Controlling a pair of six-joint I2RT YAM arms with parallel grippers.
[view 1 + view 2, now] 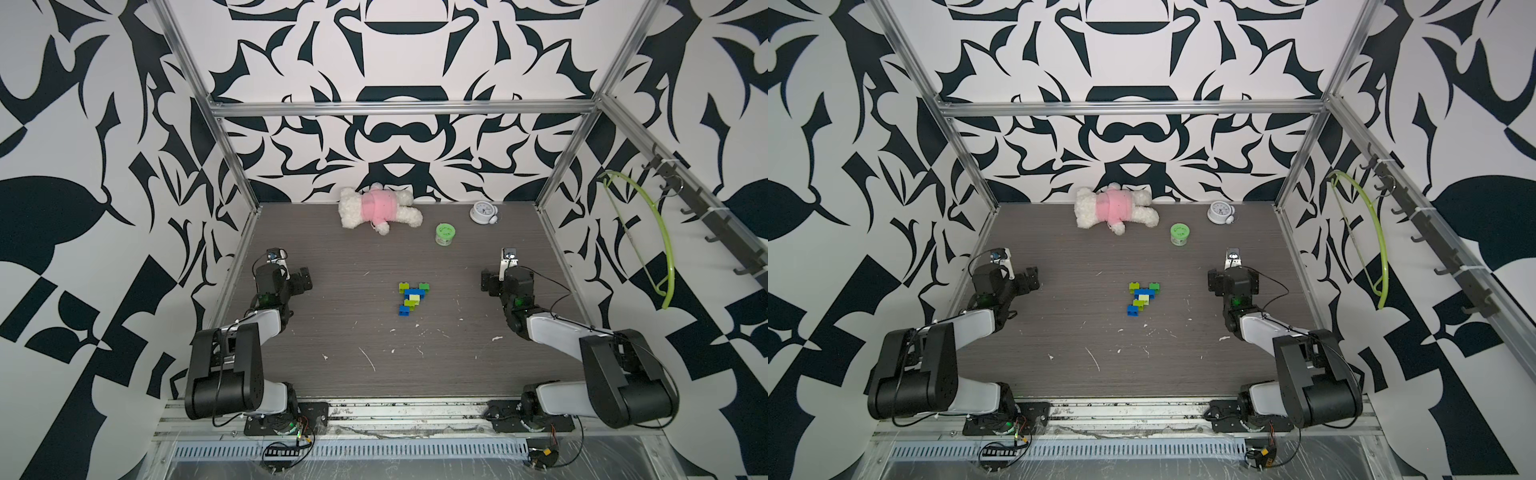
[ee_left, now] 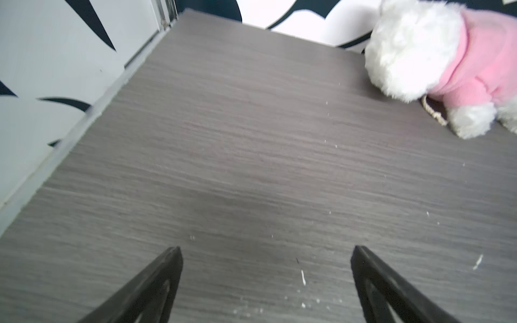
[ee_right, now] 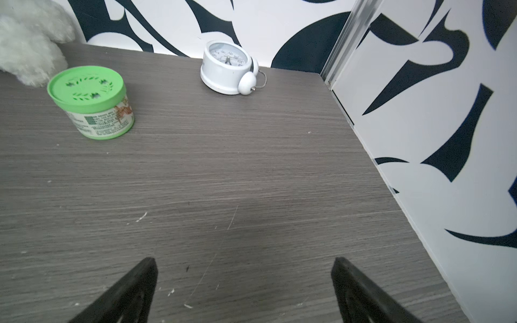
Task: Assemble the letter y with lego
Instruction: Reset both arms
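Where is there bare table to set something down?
Bare: the front strip between the lego Y and the near edge, and either side of it out to the left arm and right arm. Crowded: back edge, stuffed toy, green tub, clock.

In both top views the letter y lies on the table, near the middle of the frame. The left gripper is well off to its left, and the right gripper is well off to its right. Higher up, by the back wall, lies the soft toy. The tub stands to the right of it, a bit lower. The clock is right of the tub, near the wall.
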